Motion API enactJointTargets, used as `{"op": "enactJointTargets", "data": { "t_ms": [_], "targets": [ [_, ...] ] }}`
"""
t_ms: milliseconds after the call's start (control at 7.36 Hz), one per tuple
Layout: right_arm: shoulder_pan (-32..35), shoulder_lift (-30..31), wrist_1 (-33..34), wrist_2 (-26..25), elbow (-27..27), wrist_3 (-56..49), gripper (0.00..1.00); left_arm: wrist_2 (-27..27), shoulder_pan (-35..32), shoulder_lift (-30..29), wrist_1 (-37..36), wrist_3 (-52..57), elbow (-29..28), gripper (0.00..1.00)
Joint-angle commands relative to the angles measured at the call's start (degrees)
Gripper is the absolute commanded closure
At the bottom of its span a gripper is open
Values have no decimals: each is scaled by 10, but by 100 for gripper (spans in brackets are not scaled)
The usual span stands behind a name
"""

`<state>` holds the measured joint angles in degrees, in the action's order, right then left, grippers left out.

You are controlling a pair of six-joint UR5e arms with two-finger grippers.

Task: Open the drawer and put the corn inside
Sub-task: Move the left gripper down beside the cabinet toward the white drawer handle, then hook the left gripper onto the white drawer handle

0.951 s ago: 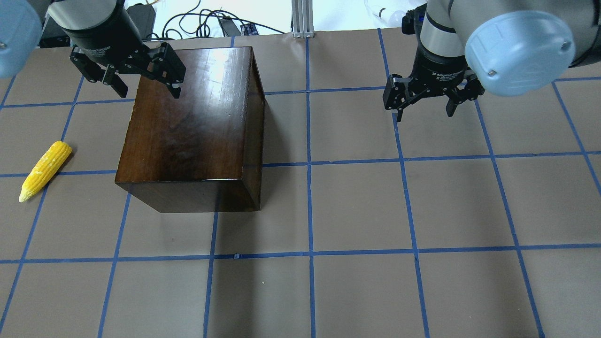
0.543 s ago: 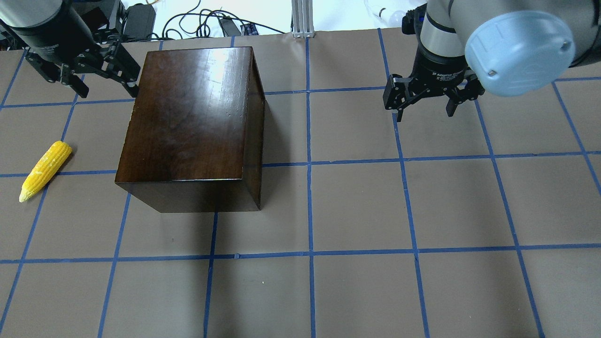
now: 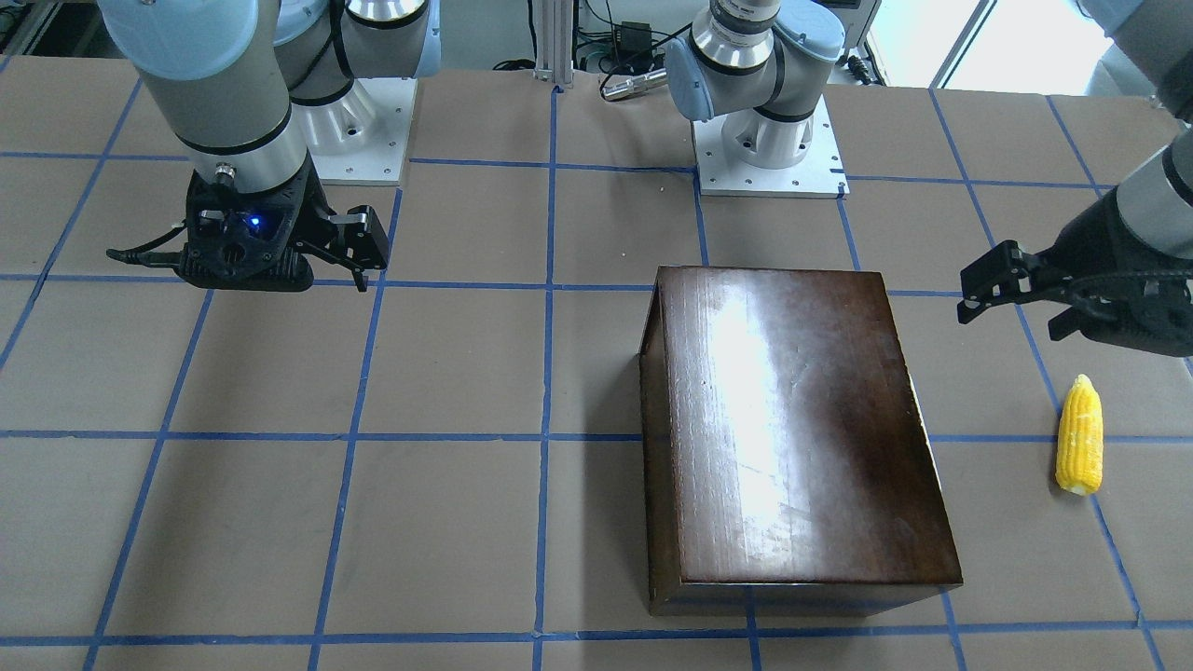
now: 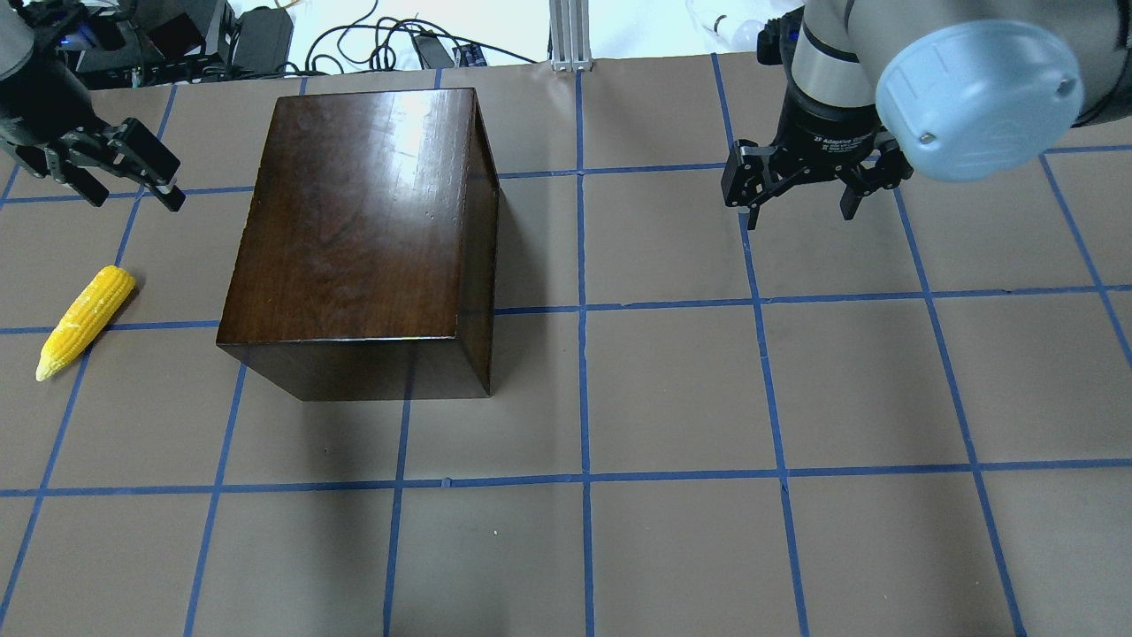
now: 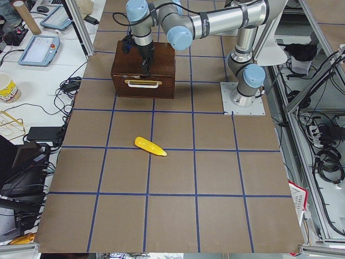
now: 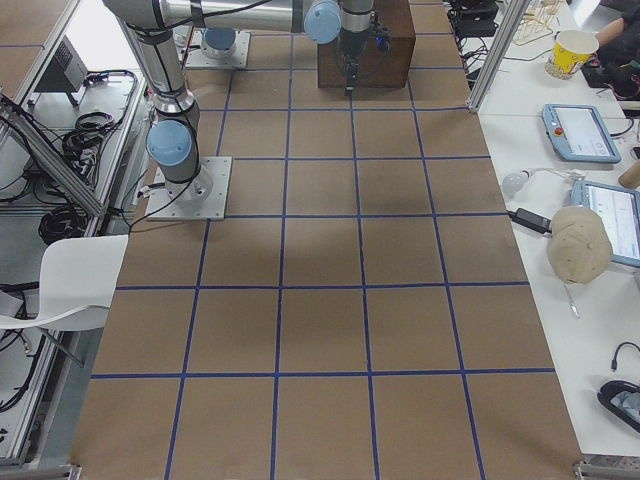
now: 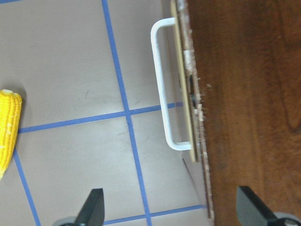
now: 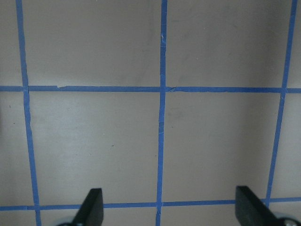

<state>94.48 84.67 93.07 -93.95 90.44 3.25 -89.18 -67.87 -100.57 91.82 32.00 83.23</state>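
Note:
The glossy dark-brown box stands left of the table's centre. Its drawer is shut, on the side facing the robot's left. The worn front edge and white handle show in the left wrist view. The yellow corn lies on the table left of the box, also in the front view and at the left wrist view's edge. My left gripper is open and empty, raised beside the box's far-left corner, above the handle side. My right gripper is open and empty over bare table at the far right.
The table is brown paper with a blue tape grid. Cables and boxes lie beyond its far edge. The arm bases stand on the robot's side. The right wrist view shows only grid lines.
My left gripper has moved left from above the box's far-left corner to beside the box, over the table on the handle side. The right arm, box and corn have not moved.

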Motion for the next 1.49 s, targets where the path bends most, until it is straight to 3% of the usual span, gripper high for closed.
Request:
{"op": "enactJointTargets", "data": {
  "t_ms": [0,272,407,1358],
  "targets": [
    [0,0,0,0,-1,0,0,35,33,-43,-28,18,3,0],
    [0,1,0,0,0,0,0,40,34,-62,-80,-12,33,0],
    [0,0,1,0,0,0,0,70,34,-67,-95,-17,48,0],
    [0,1,0,0,0,0,0,108,32,-102,-122,-28,62,0]
  ]
}}
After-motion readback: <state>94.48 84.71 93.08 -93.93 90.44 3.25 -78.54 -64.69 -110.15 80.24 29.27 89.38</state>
